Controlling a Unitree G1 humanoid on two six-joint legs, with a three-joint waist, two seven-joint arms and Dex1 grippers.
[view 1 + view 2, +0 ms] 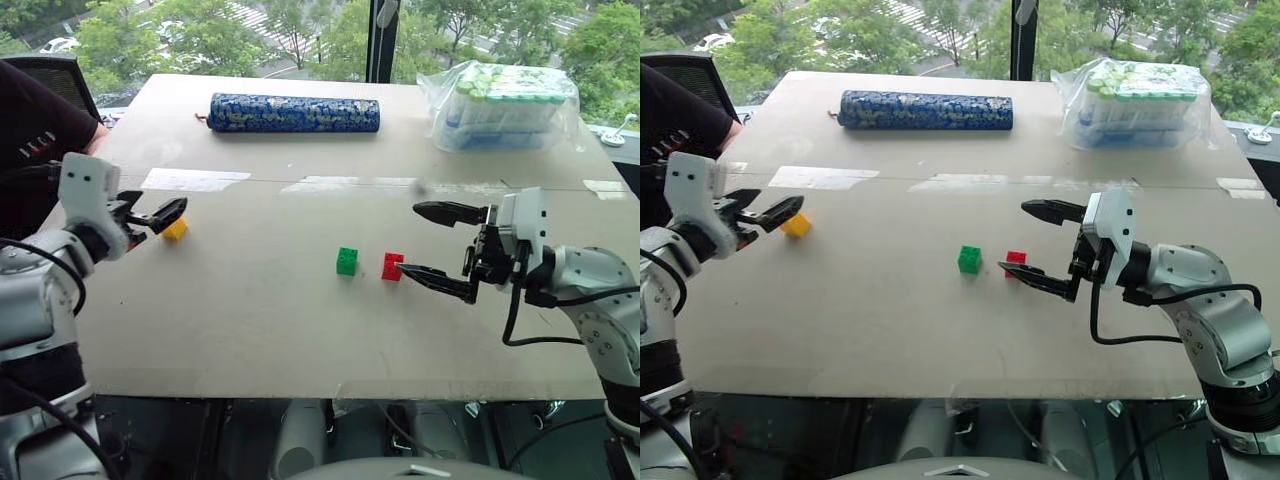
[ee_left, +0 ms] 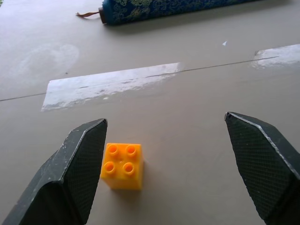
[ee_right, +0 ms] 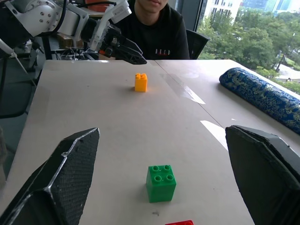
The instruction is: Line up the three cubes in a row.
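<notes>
The small green studded plastic brick [image 1: 347, 261] and the red one [image 1: 392, 266] already sit just beside each other near the middle of the pale grey table [image 1: 250, 330], while the yellow studded brick [image 1: 176, 229] stands well apart on the robot's left. The left gripper [image 2: 168, 154] is wide open around the yellow brick without holding it, so the step in hand seems to be fetching it; next its fingers should close and carry it beside the green one. The right gripper [image 1: 425, 242] hangs open and empty next to the red brick; behind are a blue patterned roll [image 1: 294, 112], a plastic bag of containers [image 1: 505, 105], a seated person [image 3: 154, 33] and windows on trees.

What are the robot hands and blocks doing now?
Left gripper open over yellow block. Right gripper open by red block. Green block beside red. Nothing blocking.
</notes>
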